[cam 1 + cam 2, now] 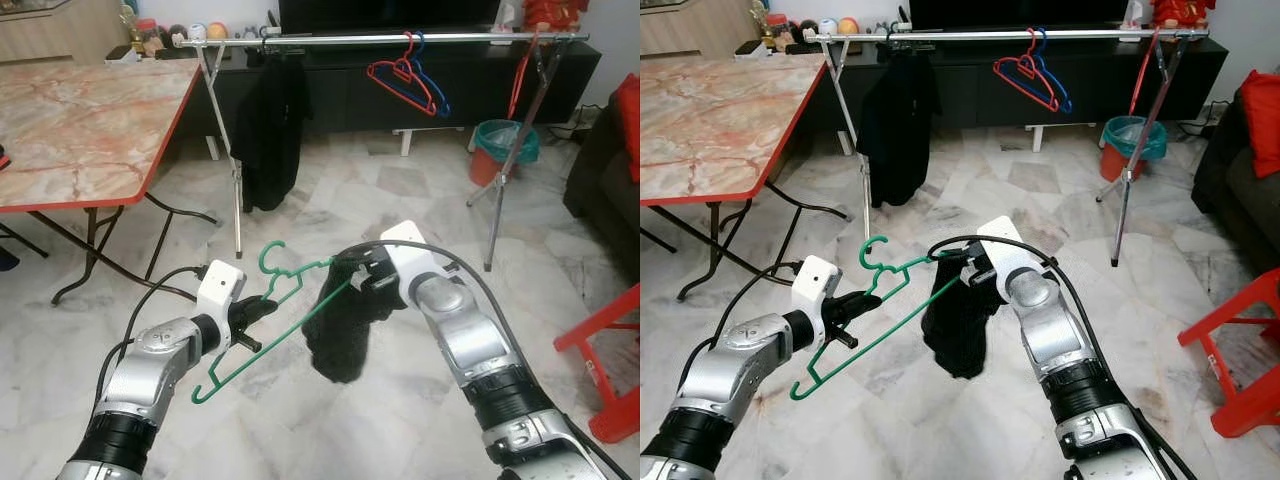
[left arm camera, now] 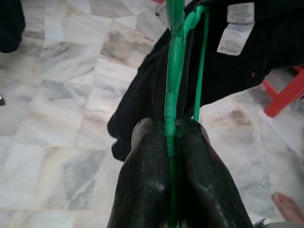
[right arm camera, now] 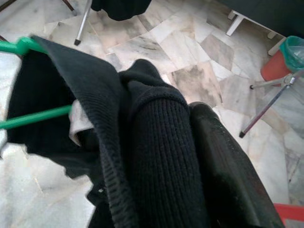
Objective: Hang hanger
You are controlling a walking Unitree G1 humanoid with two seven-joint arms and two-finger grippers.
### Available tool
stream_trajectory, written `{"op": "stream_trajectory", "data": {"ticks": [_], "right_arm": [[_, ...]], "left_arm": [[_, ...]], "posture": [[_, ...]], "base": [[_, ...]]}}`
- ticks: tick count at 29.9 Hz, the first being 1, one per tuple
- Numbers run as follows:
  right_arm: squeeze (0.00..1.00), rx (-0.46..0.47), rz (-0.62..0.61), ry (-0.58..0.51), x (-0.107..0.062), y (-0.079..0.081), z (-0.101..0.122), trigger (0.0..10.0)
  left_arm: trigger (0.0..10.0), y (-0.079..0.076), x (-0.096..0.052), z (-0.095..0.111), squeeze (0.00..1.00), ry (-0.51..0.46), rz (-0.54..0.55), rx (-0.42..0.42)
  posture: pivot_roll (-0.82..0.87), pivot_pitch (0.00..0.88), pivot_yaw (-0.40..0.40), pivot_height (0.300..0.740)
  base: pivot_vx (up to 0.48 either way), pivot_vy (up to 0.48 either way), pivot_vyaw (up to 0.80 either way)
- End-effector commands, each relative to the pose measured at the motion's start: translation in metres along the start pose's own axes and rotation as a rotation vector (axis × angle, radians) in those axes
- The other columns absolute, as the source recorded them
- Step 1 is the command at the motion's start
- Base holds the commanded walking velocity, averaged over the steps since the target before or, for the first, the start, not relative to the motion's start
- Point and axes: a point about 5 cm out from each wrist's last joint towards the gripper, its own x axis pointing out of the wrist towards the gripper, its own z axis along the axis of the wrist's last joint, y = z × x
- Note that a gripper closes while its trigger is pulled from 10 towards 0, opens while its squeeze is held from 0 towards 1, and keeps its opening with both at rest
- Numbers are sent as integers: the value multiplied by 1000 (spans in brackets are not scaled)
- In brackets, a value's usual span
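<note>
Fingers of your left hand [image 1: 262,312] are pressed together on the shoulder of the thin green plastic hanger [image 1: 262,325], the wrist view showing the green bar pinched right between the two black pads. From that grip the hanger's long axis runs on a slant: its low end points down toward the pale marble floor [image 1: 400,190] by your left forearm, its other end rises toward your right arm, and its hook curls upward just above the left hand. Your right hand [image 1: 355,283] is clamped on the dark knitted garment [image 1: 340,335], which is bunched over the hanger's far end and sags below it; its white label shows in the left wrist view. So you hold the hanger between both hands, in front of your chest and low. The silver clothes rail on tripod legs [image 1: 380,40] stands well ahead and higher, running crosswise, with a red hanger [image 1: 400,85], a blue hanger [image 1: 435,95] and a black garment [image 1: 268,130] on it. The hook must travel forward and up; your left hand carries it.
</note>
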Motion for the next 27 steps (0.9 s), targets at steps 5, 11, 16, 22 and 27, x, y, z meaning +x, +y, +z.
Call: {"op": "stream_trajectory", "data": {"ticks": [5,11,16,22,27], "right_arm": [[0,-80,73,-41,-5,12,7,10000],[0,-93,123,-89,-8,20,17,10000],[0,-29,168,-111,-11,26,27,10000],[0,8,207,-136,-15,33,34,10000],[0,64,269,-161,-19,42,41,10000]], "left_arm": [[10000,5,-3,4,0,-14,17,6],[10000,-7,-6,5,0,-28,-111,15],[10000,-21,-13,9,0,-60,-257,-13],[10000,-27,-15,15,0,-103,-320,-48],[10000,-38,-20,18,0,-115,-427,-68]], "posture": [[-59,1,33,740],[-59,1,34,740],[-57,2,33,740],[-57,3,33,740],[-59,2,33,740]], "base": [[0,0,0],[0,0,0],[0,0,0],[0,0,0],[0,0,0]]}}
